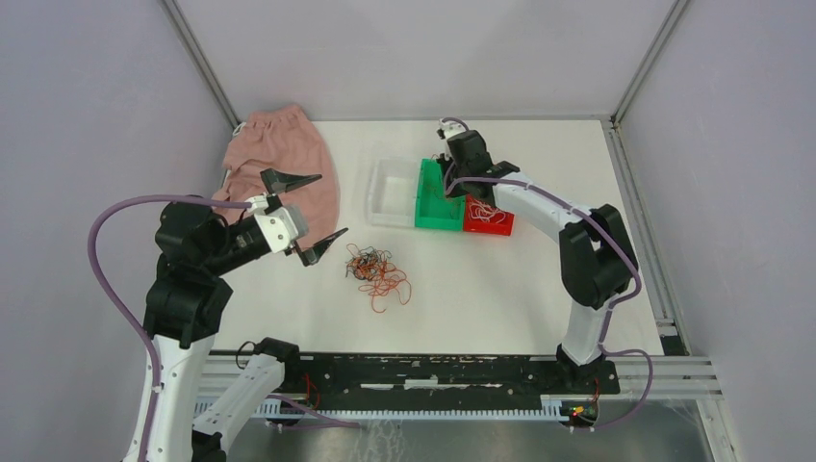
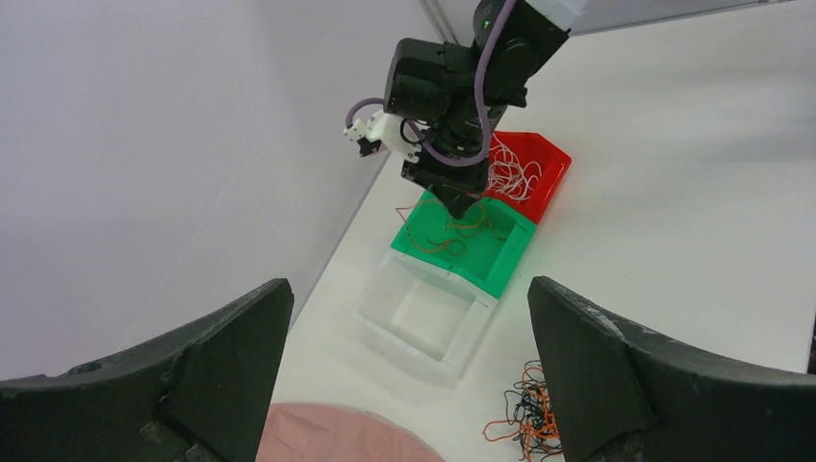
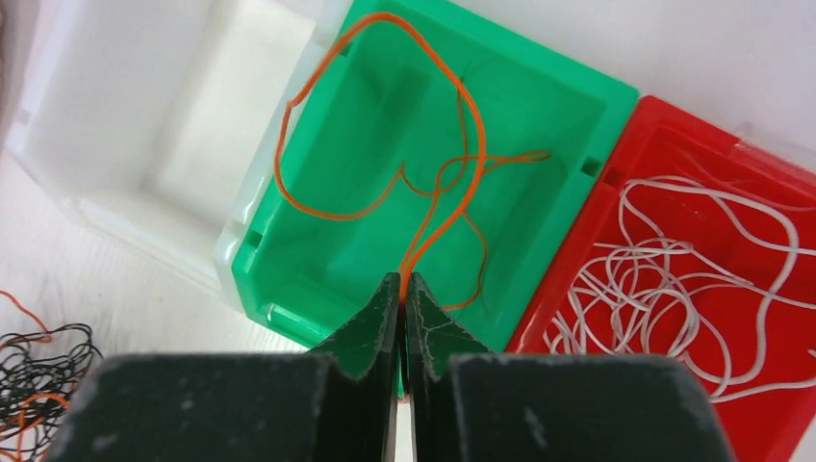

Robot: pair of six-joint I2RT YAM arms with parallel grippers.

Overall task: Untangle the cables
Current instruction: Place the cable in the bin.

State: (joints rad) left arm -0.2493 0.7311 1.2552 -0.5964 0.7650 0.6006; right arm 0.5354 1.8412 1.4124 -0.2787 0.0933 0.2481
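A loose tangle of black and orange cables lies on the white table in front of the bins, also at the bottom of the left wrist view as the same cables. My right gripper hangs over the green bin, shut on one orange cable whose loops trail down into that bin. White cables fill the red bin. My left gripper hovers left of the tangle, wide open with nothing between its fingers.
Three bins stand in a row at the back: a clear bin, the green bin and the red bin. A pink cloth lies at the back left, partly under my left gripper. Enclosure walls surround the table.
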